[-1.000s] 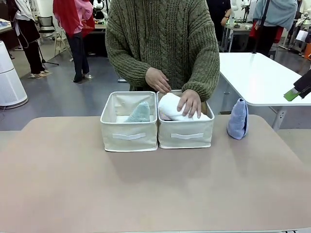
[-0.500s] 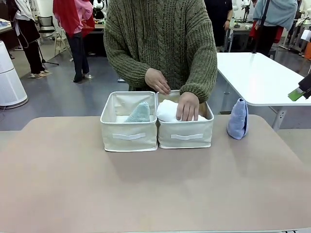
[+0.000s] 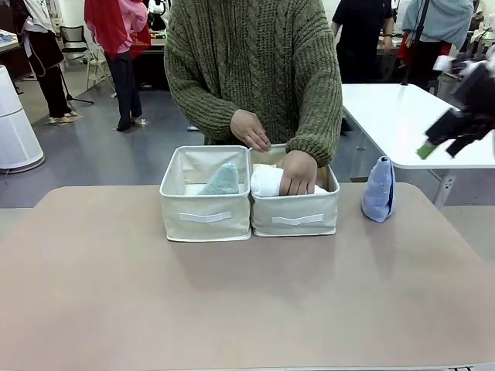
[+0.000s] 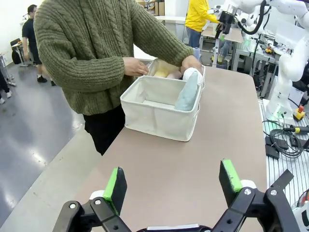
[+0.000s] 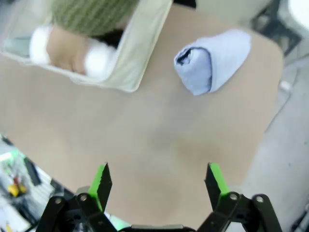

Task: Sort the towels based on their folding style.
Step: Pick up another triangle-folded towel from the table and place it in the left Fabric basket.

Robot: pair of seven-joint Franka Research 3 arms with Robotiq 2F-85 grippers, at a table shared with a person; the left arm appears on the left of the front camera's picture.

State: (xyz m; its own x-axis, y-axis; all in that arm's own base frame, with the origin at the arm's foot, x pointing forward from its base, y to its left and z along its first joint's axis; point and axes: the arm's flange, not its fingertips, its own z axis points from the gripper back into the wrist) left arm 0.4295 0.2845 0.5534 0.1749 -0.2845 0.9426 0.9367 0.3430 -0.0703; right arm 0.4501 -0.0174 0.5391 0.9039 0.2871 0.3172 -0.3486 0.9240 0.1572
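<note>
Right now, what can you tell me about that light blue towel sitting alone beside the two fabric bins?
The light blue towel looks like soft terry cloth, folded into a tapered, triangle-like bundle. It stands on end on the beige table, narrow tip up and wider base down. From above, its layered folds leave a dark opening at the wide end. It sits apart from the nearest cream bin, near the table's far right edge. Only the table touches it.

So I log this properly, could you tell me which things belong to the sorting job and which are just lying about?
Job: white towel, mint towel, blue towel, left bin, right bin.
Lying about: side table, chair.
</note>
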